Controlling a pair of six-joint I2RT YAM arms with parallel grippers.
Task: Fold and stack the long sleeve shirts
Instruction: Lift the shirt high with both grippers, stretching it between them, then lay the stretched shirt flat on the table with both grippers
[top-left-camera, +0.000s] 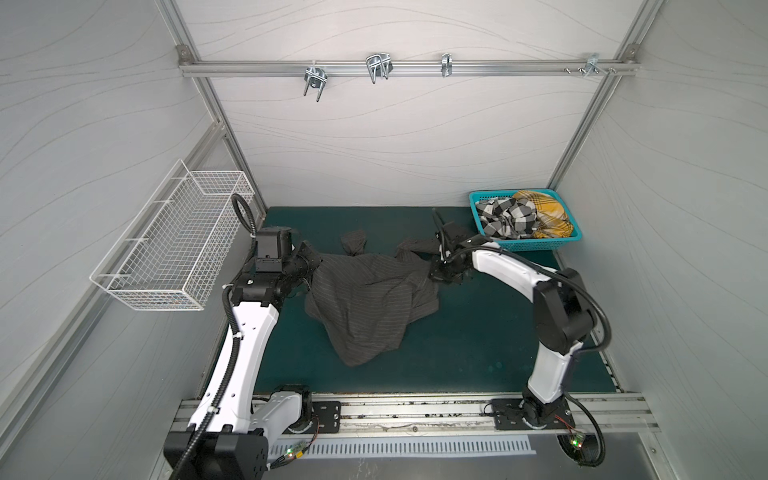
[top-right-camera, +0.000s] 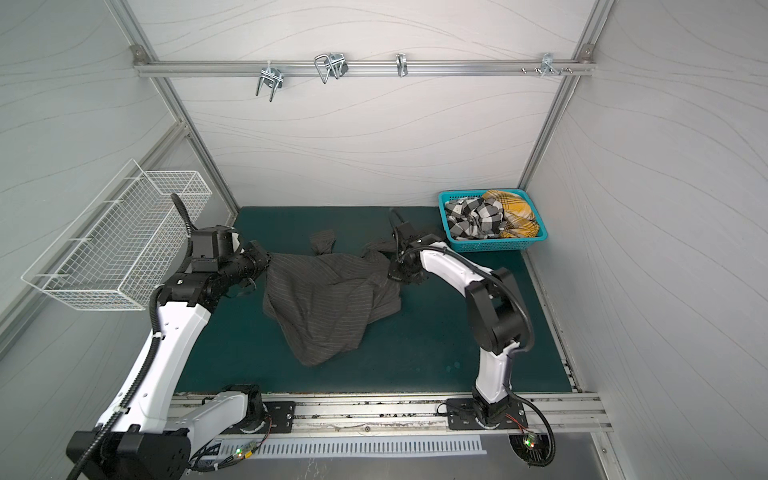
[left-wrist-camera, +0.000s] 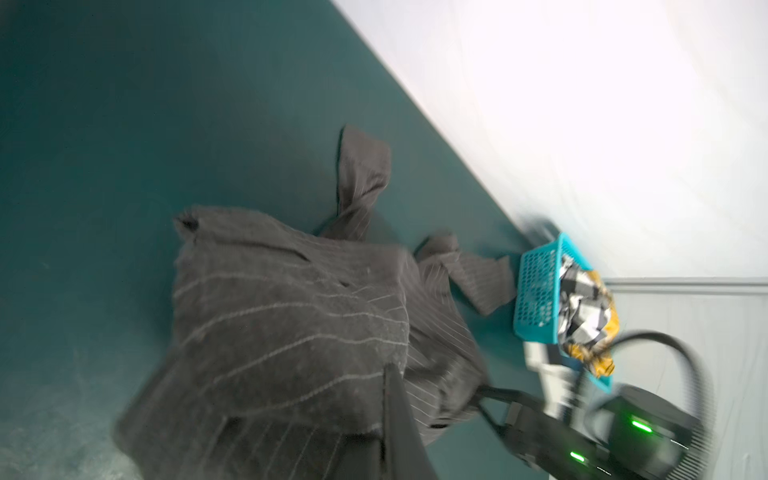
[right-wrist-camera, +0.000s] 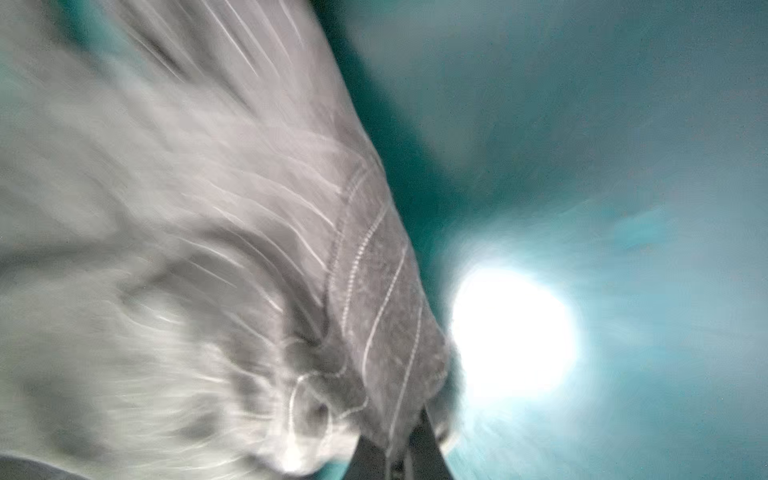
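The left gripper (top-left-camera: 312, 266) is clamped on one edge of the dark pinstriped shirt (top-left-camera: 365, 303), and the right gripper (top-left-camera: 433, 277) is closed on the opposite edge. The shirt spreads crumpled between them over the green worktop (top-left-camera: 457, 357). Just beyond the right gripper, the teal basket (top-left-camera: 536, 246) holds the check shirt (top-left-camera: 505, 218) and the yellow plaid shirt (top-left-camera: 548, 216).

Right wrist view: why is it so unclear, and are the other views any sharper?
Right wrist view: motion blur smears the pinstriped shirt, and a white glare spot burns out part of the green mat. Left wrist view: milder blur, overexposed wall. Both top views: sharp, evenly lit.
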